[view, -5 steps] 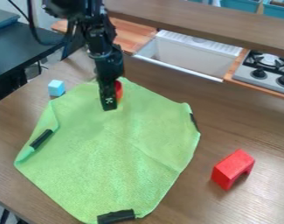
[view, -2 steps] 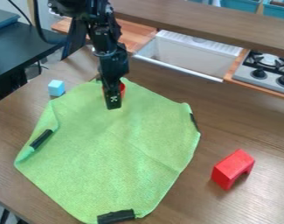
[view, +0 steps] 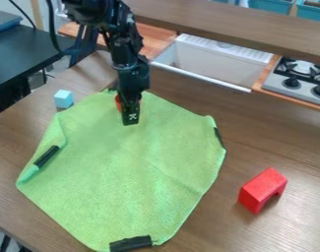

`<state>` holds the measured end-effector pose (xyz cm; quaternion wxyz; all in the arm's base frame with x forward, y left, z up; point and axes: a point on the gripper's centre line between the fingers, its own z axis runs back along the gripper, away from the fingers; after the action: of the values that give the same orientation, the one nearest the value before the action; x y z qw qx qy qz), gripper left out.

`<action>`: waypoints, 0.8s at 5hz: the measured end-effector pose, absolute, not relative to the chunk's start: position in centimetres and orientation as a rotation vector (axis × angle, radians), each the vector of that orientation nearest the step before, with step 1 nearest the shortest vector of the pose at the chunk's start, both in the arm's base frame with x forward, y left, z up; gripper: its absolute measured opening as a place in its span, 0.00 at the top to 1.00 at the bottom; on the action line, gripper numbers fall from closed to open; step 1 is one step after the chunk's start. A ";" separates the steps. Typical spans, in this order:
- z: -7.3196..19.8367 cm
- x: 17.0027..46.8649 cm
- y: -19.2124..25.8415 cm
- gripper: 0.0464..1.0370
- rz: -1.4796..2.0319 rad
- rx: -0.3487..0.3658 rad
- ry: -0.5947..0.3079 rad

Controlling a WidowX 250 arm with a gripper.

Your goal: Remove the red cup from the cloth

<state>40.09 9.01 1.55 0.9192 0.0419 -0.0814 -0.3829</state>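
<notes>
The red cup (view: 118, 102) is at the far end of the green cloth (view: 122, 172), mostly hidden behind the black gripper (view: 130, 118); a sliver of red shows along the gripper's side. The gripper hangs down over that end of the cloth, its arm coming in from the top edge. How far apart its jaws stand, and whether they have hold of the cup, I cannot tell (the near part of the gripper covers just that spot).

The cloth lies spread on the brown table (view: 294, 147), its left edge folded over in a narrow strip. A black strip (view: 46, 156) lies aslant at that fold, another (view: 218, 135) sits at the right edge, and a third (view: 130, 243), the widest, at the near edge.

Just beside the cloth's far left side is a light blue cube (view: 63, 98). Well apart from the cloth, to the right, stands a red arch-shaped block (view: 262, 189). Beyond the table are a white sink (view: 218, 61) and, farther right, a stove (view: 294, 91) with dark knobs. At upper left is a dark table (view: 24, 54).
</notes>
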 end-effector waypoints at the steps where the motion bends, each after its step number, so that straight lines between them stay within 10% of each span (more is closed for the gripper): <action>1: 1.5 40.2 9.0 0.66 -0.777 0.091 -0.171; 2: 1.5 40.5 8.9 0.88 -0.767 0.090 -0.172; 4: 4.0 41.1 6.5 0.98 -0.753 0.115 -0.191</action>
<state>41.07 6.50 4.04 0.9240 0.0559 -0.0932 -0.3667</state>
